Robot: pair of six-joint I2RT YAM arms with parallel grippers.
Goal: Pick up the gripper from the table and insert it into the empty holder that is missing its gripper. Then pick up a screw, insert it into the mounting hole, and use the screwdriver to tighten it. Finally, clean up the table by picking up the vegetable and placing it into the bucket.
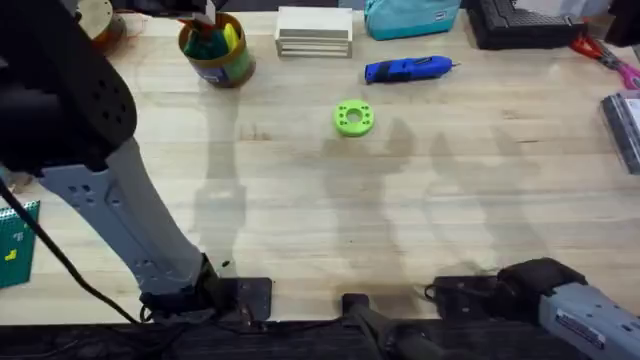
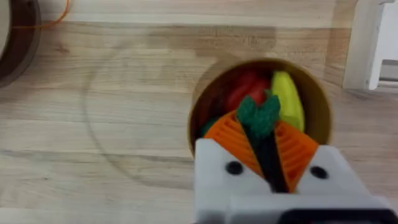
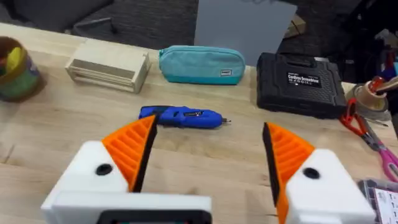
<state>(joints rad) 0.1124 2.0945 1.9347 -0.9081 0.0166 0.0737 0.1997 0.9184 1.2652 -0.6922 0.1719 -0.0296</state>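
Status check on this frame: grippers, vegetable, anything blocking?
Left gripper shut on vegetable, poised over the bucket. Right gripper open, holding nothing, back near its base. Screwdriver lying on table. Nothing blocking the drop.

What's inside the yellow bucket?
The bucket holds a red piece and a yellow piece. The left gripper, holding the green vegetable over it, hides the rest.

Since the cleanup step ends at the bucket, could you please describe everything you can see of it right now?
The bucket is a short round mustard-yellow tub with a labelled band around its wall, standing upright at the back of the table, left of centre, beside a pale wooden box. In the left wrist view its open mouth shows red and yellow toy pieces inside. The left gripper hangs directly over it, fingers shut on the dark-green vegetable.
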